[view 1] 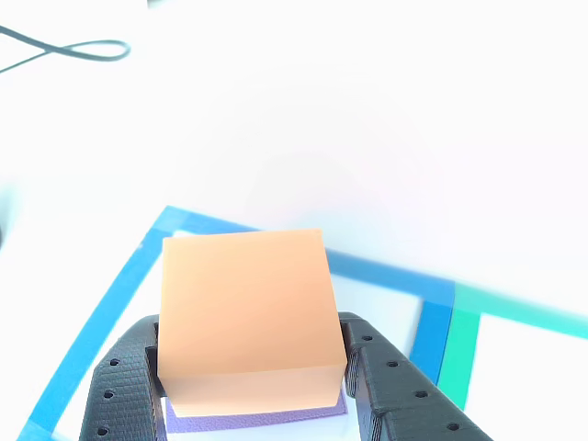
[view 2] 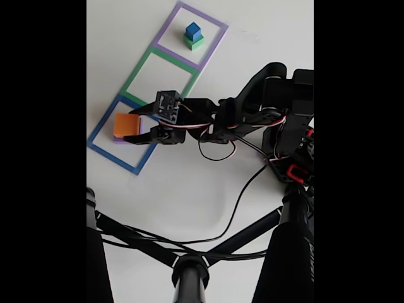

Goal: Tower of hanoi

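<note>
The gripper (view 2: 136, 127) is clamping the orange block (view 1: 246, 314), which is sitting on a purple block (view 1: 257, 420) inside the blue tape square (view 2: 101, 126); no writing is showing. The small blue cube (view 2: 192, 29) is resting on the green block (view 2: 193, 42) inside the purple tape square (view 2: 214, 22).

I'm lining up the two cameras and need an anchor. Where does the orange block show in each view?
Other view: the orange block sits low and centre, between the tool's two dark fingers, on top of a purple block.
Fixed view: the orange block lies at the left, inside the blue tape square, at the arm's tip.
Shared landmark: the blue tape square, which frames the block in both views.
</note>
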Tool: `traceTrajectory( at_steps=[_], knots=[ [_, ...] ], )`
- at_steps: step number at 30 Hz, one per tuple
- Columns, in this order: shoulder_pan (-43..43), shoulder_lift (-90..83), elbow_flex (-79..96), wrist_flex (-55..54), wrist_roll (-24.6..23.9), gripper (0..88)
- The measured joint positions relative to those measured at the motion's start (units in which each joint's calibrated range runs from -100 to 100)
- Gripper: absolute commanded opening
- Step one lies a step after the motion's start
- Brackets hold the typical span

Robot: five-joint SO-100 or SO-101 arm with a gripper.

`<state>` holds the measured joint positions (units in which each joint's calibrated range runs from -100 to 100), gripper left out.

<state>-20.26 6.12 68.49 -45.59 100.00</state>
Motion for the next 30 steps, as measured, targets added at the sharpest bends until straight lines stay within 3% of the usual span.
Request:
traceTrajectory(
  at_steps=[14, 22, 30],
  knots=[
    [-0.33, 4.73, -2.35, -3.05, 0.00, 11.0],
    [-0.41, 5.83, -2.52, -4.01, 0.00, 22.8],
    [-0.41, 6.50, -2.52, -4.98, 0.00, 27.2]
  ],
)
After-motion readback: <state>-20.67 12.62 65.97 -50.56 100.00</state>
